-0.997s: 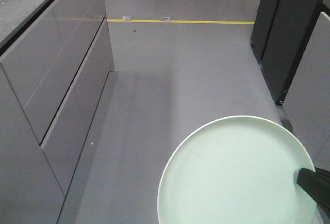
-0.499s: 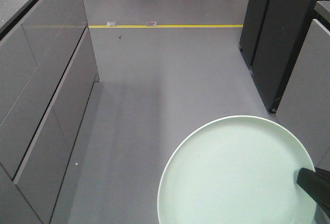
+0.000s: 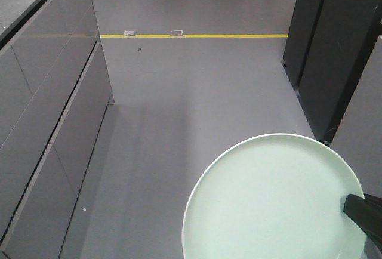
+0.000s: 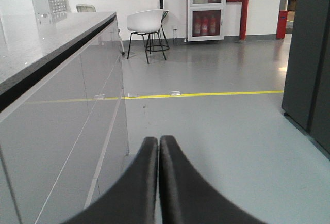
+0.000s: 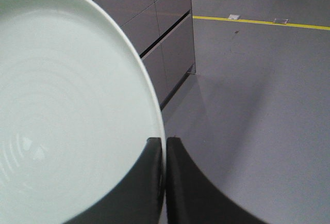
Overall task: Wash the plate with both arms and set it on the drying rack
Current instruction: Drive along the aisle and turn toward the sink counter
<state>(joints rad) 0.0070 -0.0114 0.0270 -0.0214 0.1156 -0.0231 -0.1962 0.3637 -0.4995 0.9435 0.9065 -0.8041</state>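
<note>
A: Right jaws?
B: Pinched on the plate [image 5: 67, 105] rim; the rim is gripped between both tips. In the front view one finger [image 3: 361, 214] is seen lapping over the plate's right edge.
A: Left jaws?
B: Pressed together, nothing held. Pointed out level above the floor [image 4: 232, 126].
A: Plate position?
B: Held in the air over the floor, face up, low right in the front view. Drawer fronts [image 3: 54, 110] are seen to its left and dark cabinets [image 3: 334, 44] to its right, both well apart. A yellow line [image 3: 197, 35] is marked across the floor beyond. A white chair [image 4: 147, 21] is seen past that.
</note>
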